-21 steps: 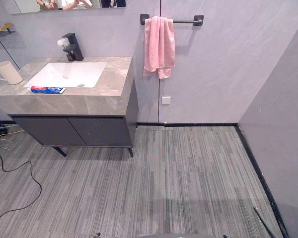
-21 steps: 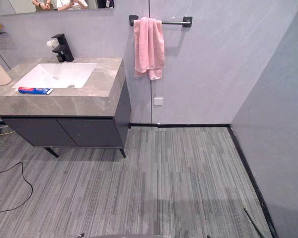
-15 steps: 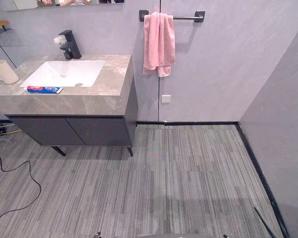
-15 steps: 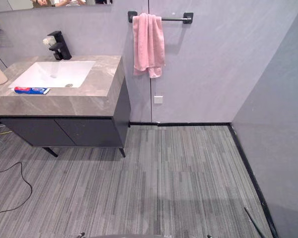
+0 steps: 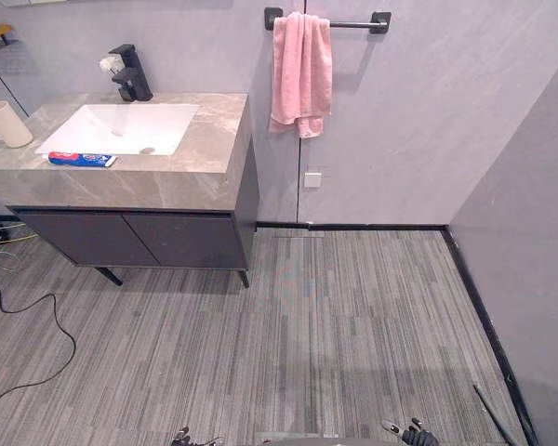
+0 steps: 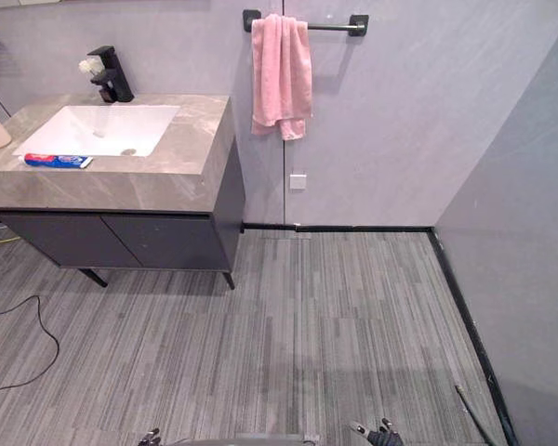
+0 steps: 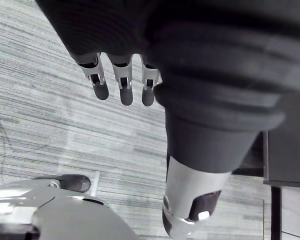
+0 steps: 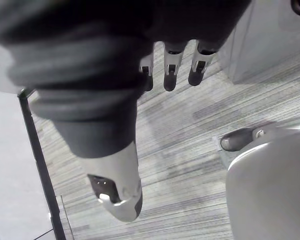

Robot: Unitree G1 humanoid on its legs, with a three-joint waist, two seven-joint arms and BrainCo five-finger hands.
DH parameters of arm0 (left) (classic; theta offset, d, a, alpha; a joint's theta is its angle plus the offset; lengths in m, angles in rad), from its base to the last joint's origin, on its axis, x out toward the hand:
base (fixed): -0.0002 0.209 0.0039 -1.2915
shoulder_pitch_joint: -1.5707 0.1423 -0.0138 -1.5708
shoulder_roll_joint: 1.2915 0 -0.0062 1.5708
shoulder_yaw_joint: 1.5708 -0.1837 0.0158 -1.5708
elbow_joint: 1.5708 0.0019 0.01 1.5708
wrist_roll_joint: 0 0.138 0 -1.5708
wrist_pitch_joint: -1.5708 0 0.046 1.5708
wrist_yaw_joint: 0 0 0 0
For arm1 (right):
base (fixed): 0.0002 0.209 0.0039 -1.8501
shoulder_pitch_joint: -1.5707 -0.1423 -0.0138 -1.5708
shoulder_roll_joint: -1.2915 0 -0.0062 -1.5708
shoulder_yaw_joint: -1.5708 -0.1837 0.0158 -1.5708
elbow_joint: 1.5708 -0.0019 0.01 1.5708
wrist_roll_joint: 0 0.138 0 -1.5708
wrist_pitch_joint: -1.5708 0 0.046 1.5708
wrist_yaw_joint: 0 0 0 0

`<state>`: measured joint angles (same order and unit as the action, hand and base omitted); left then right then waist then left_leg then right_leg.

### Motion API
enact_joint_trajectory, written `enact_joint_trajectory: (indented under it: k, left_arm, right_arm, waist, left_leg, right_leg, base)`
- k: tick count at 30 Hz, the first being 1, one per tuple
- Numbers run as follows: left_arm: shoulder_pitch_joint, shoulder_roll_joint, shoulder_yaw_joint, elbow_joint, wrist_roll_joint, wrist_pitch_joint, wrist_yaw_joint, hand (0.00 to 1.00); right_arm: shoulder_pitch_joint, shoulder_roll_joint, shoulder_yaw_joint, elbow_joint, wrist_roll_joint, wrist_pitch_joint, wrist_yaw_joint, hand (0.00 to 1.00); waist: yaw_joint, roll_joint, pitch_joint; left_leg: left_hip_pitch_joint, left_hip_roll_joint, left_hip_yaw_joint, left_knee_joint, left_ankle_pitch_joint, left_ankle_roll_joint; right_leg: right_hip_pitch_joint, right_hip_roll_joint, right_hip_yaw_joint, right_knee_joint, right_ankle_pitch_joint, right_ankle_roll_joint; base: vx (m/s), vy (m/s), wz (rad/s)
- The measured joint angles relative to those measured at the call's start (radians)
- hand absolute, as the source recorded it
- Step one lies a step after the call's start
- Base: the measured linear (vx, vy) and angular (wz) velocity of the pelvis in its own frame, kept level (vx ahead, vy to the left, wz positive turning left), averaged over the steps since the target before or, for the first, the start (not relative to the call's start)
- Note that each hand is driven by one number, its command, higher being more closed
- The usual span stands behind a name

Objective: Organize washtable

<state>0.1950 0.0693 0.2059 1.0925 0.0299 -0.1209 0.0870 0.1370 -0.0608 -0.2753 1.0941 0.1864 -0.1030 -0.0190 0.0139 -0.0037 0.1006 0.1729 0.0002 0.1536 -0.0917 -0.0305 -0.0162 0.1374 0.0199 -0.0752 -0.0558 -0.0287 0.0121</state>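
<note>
The left hand [image 7: 122, 80] hangs low at the robot's side with its fingers straight and loose. It holds nothing and touches nothing, with the striped grey floor [image 5: 353, 316] below it. The right hand [image 8: 171, 72] hangs the same way on the other side: fingers relaxed and apart from the thumb, palm empty.

Both hands are well apart from the washtable [image 5: 195, 177], which stands against the wall ahead and to the left. A red-and-blue toothpaste tube [image 5: 81, 160] lies flat on its stone top, along the front rim of the white basin [image 5: 121, 125], toward the front left corner. A cream mug [image 5: 5, 124] stands upright at the left edge, beside the basin. A black tap [image 5: 128, 74] stands at the back edge. Past the back right corner, a pink towel [image 5: 300, 70] hangs from a dark rail [image 5: 353, 23] on the wall.
</note>
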Motion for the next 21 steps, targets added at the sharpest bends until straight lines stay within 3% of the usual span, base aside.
enact_joint_trajectory:
  k: [18,21]
  left_arm:
    - [-0.016,0.026,-0.043,0.008,0.001,0.001,0.000,0.00]
    - [-0.023,0.036,-0.063,0.005,0.002,0.001,-0.001,0.00]
  right_arm:
    - [-0.015,0.009,-0.002,-0.001,0.004,0.001,0.000,0.00]
    - [-0.031,0.014,-0.002,-0.012,0.008,0.001,0.000,0.00]
  waist:
    - [0.002,-0.014,0.010]
    - [0.000,-0.017,0.023]
  left_leg:
    - [-0.035,0.007,0.048,0.000,-0.016,0.017]
    - [-0.042,0.009,0.074,0.025,-0.051,0.018]
  right_leg:
    - [-0.055,0.012,0.054,-0.001,0.007,-0.002]
    - [-0.137,0.008,0.067,0.179,-0.081,0.013]
  base:
    - [-0.02,-0.027,-0.09]
    - [0.03,0.006,-0.24]
